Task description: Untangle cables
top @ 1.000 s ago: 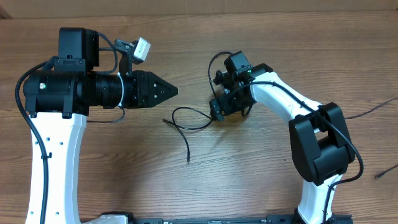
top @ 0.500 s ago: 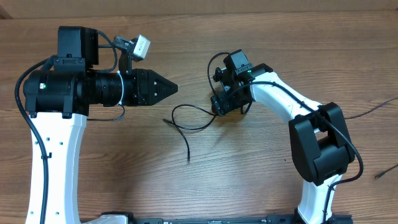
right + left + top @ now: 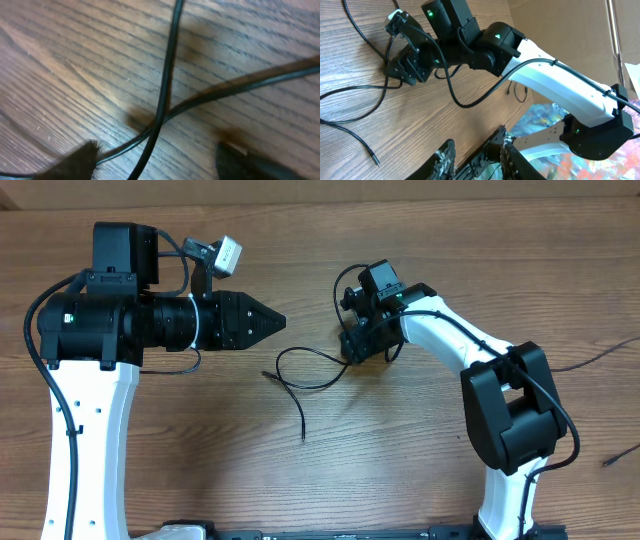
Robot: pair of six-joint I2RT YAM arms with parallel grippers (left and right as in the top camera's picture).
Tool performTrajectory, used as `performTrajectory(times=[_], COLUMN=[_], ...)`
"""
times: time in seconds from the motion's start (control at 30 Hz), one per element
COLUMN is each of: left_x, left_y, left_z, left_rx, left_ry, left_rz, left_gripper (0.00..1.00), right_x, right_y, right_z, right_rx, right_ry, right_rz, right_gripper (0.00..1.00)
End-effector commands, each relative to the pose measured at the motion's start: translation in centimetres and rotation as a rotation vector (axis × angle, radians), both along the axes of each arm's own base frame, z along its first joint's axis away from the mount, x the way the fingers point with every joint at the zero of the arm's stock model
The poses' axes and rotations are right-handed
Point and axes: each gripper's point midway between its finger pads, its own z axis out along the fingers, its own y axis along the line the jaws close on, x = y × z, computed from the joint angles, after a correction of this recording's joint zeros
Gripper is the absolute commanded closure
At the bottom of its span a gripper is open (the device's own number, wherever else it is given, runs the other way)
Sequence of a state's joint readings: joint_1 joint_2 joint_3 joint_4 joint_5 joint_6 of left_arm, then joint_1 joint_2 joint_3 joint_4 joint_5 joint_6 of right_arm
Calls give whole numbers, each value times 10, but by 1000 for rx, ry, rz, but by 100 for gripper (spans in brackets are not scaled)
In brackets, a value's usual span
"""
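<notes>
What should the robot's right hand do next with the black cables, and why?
Probably close the right gripper on the cables. Its fingers stand apart, low over the table, on either side of where two strands cross, so a pinch there should catch one for pulling free.

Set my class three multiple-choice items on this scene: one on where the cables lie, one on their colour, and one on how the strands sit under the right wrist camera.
1. The cables lie: A. on the wooden table; B. in a tray; C. on a shelf.
2. Their colour is: A. white; B. black; C. red.
3. In the right wrist view, two strands: A. run parallel and apart; B. cross each other; C. coil round a finger.

Key: 1 A, they rest on bare wood. 2 B, every strand is black. 3 B, the two meet in an X.
</notes>
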State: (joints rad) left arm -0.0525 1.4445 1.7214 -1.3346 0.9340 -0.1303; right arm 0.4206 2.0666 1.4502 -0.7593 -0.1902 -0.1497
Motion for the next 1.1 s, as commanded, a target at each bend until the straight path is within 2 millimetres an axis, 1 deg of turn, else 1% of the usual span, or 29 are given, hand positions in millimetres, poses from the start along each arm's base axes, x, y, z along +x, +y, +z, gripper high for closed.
performTrajectory(times=[0.0,0.03,0.1,0.17,0.2,0.3,0.47,0.57,0.63,0.7,0.73,0.77,0.8,0.83,0.87,0.93,1.07], left_x=[1,1,1,1,1,1,1,1,1,1,1,1,1,1,1,1,-2], left_y=[0,0,0,0,0,0,0,0,0,0,0,0,0,0,0,0,0], left_z=[4,4,4,4,4,4,4,4,4,4,4,4,4,4,4,4,3], left_rx=[6,6,6,6,6,6,6,6,6,6,6,6,6,6,6,7,12], left_ry=[-33,-33,-33,-33,-33,-33,-33,-33,-33,-33,-33,-33,-33,-33,-32,-29,-30], left_rz=[-10,-9,-9,-10,-9,-10,-10,-10,-9,-10,-10,-10,-10,-10,-10,-10,-20], left_gripper=[69,69,69,69,69,69,69,69,69,69,69,69,69,69,69,69,69], right_x=[0,-1,-3,-4,-4,-4,-4,-8,-11,-15,-17,-20,-23,-25,-28,-32,-40], right_y=[4,6,10,11,11,13,17,24,29,35,39,43,46,50,53,58,59], right_z=[-2,-2,-1,-1,-1,0,0,0,0,0,0,0,0,0,0,0,-2], right_rx=[6,19,38,40,40,42,46,46,46,45,45,46,46,45,46,45,33], right_ry=[5,11,22,23,23,19,11,11,11,12,13,15,16,16,15,18,44], right_rz=[4,8,13,16,18,20,28,46,59,76,85,92,100,110,120,130,133], right_gripper=[48,50,49,40,34,32,41,44,48,54,60,70,74,80,91,94,96])
